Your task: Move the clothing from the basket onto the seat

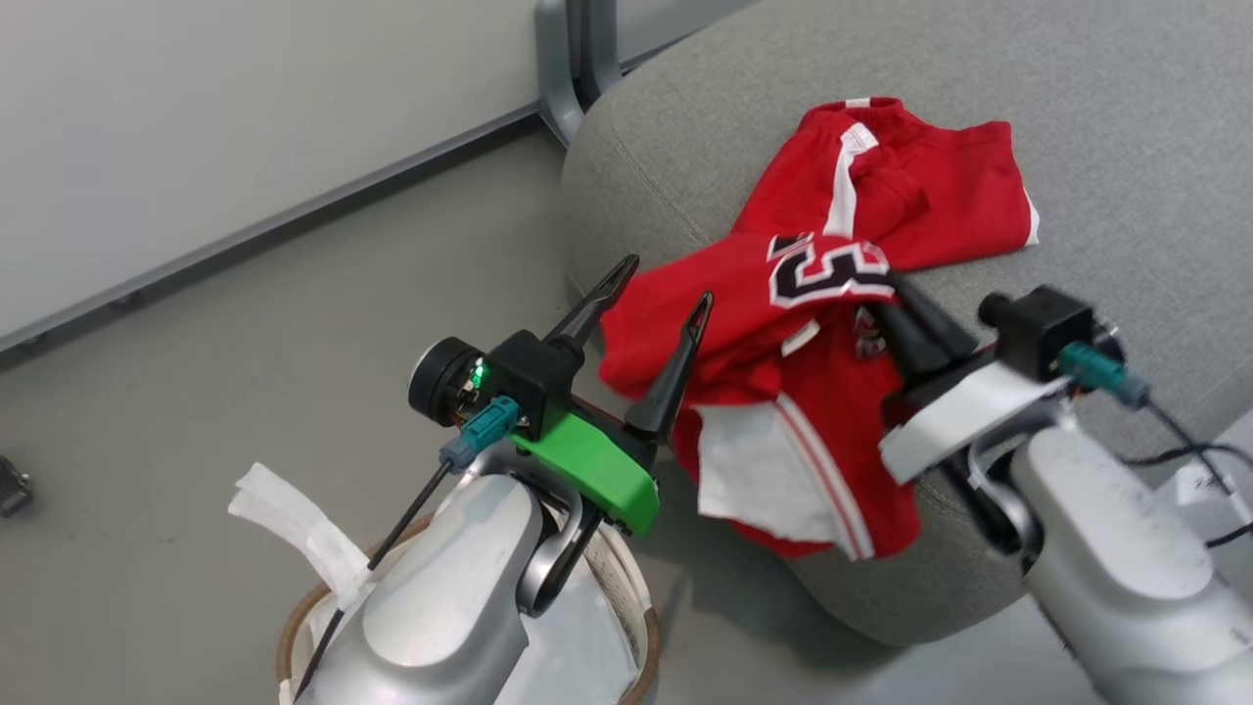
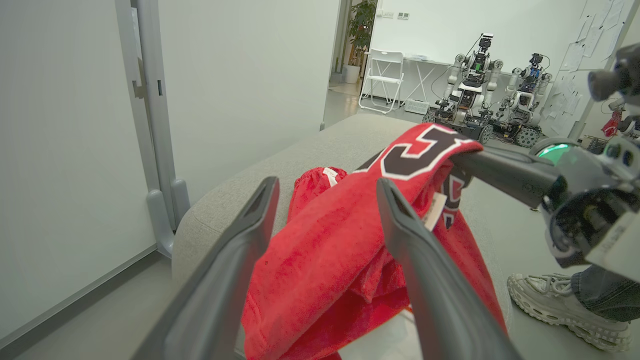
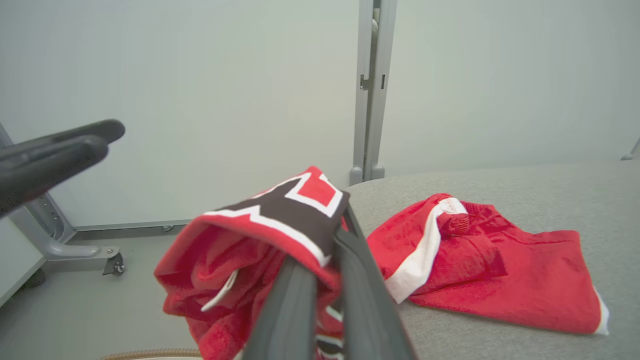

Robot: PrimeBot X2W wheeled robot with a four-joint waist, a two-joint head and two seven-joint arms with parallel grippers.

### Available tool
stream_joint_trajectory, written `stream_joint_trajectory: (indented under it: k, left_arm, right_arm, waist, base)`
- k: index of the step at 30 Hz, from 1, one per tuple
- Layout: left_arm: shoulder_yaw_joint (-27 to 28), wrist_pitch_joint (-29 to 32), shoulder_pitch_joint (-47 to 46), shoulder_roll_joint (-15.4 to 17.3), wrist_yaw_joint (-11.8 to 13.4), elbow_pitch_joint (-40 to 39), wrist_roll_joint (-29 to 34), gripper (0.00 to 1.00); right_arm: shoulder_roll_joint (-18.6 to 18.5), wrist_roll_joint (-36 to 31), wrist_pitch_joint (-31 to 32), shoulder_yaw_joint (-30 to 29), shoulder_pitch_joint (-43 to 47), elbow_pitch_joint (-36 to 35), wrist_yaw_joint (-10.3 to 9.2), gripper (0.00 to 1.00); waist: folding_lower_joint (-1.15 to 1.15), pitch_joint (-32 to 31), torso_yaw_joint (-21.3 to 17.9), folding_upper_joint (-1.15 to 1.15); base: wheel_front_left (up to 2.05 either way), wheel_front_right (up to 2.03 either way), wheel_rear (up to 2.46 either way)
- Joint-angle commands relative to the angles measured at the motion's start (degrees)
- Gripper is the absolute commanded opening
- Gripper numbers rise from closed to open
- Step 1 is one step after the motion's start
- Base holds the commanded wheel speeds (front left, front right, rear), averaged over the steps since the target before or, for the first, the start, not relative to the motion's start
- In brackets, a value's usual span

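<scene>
While right gripper (image 1: 896, 292) pinches red numbered jersey (image 1: 724, 313), my left gripper (image 1: 654, 299) gapes empty at its nine o'clock. Cloth light, limp, overhangs grey woven seat (image 1: 1126, 117); grab bunched fold.

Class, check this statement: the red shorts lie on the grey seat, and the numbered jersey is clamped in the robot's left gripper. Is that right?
Not quite. The jersey is clamped in the right gripper, not the left; the right wrist view shows its jaws shut on the numbered cloth. The left gripper stands open beside it. The shorts do lie on the seat.
</scene>
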Motion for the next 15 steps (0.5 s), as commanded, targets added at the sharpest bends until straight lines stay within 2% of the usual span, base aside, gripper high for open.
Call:
stream_joint_trajectory:
  k: [1, 8, 15]
  left_arm:
    - [-0.3, 0.0, -0.6, 0.4, -0.3, 0.8, 0.1, 1.0]
    - [-2.6, 0.0, -0.9, 0.4, -0.4, 4.6, 0.3, 1.0]
    - [-4.1, 0.0, -2.4, 0.6, -0.4, 7.0, -0.2, 1.0]
  right_arm:
    - [-1.6, -0.7, -0.1, -1.4, -2.7, -0.6, -0.08, 0.0]
    - [-10.9, -3.7, -0.1, -6.6, -13.0, 0.2, -0.08, 0.0]
    - [-19.2, -6.8, -0.1, -11.1, -22.5, 10.8, -0.08, 0.0]
  waist:
    - [0.0, 5.7, -2.2, 0.61]
    - [0.0, 10.2, 0.5, 0.61]
    - [0.0, 14.9, 4.7, 0.61]
  base:
    - [0.0, 0.0, 0.0]
    - [0.0, 0.0, 0.0]
    - [0.0, 0.0, 0.0]
